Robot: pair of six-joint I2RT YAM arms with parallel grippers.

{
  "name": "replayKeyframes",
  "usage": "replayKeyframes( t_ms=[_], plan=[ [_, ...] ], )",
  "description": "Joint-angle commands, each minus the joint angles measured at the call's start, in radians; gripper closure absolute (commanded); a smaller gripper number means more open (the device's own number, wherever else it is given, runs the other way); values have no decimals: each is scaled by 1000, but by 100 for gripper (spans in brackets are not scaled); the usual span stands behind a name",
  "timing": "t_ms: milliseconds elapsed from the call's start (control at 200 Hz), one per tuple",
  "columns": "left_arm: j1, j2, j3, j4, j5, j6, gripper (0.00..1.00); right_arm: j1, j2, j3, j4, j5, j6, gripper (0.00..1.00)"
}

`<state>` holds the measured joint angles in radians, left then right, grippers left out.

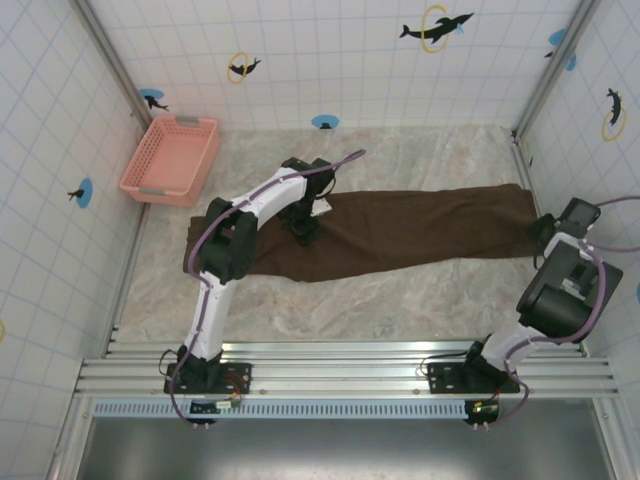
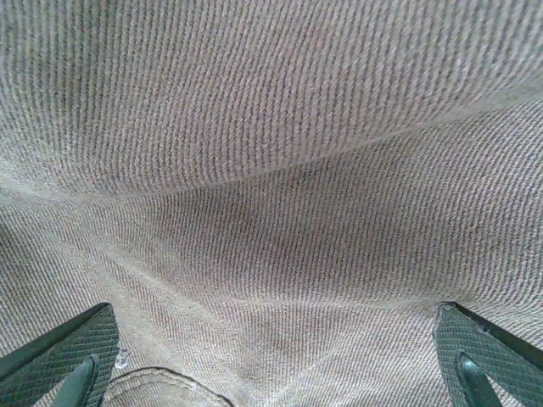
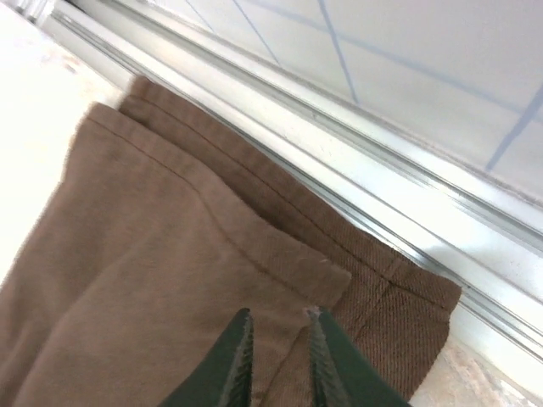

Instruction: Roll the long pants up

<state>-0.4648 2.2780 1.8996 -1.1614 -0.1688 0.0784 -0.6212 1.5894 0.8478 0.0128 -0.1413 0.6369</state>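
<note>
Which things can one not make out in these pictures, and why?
1. Top view: the fingertips of the left gripper are hidden under its own wrist; contact with the long pants is unclear.
2. Right wrist view: the right gripper is cut off by the bottom edge; whether it pinches the hem is unclear.

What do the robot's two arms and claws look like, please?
The left arm and right arm have white links, black joint housings and a lavender cable alongside. The left claw and right claw each carry two dark green fingers with textured faces.
</note>
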Motion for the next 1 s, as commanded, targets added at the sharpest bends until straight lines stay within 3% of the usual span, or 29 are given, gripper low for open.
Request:
replayKeyframes(
  t_ms=[0, 85, 160, 220, 325, 616, 996],
  plan=[
    [-6, 4, 2, -3, 18, 11, 3, -10, -100, -2, -48, 56, -19, 82],
    [-6, -14, -23, 16, 25, 8, 2, -19, -126, 11, -94, 66, -27, 90],
    [-6, -28, -49, 32, 34, 5, 3, -31, -136, 23, -128, 54, -37, 90],
    [-7, -35, -62, 38, 38, 7, 3, -33, -135, 26, -152, 53, -49, 63],
    [-7, -37, -80, 44, 32, 12, 3, -39, -108, 19, -152, 27, -57, 48],
    [-6, -20, -51, 37, 49, 15, 3, -61, 27, 26, -77, -23, -52, 43],
    [-8, -6, -74, 46, 56, 23, 3, -71, 140, 48, 92, -72, -45, 51]
  ],
)
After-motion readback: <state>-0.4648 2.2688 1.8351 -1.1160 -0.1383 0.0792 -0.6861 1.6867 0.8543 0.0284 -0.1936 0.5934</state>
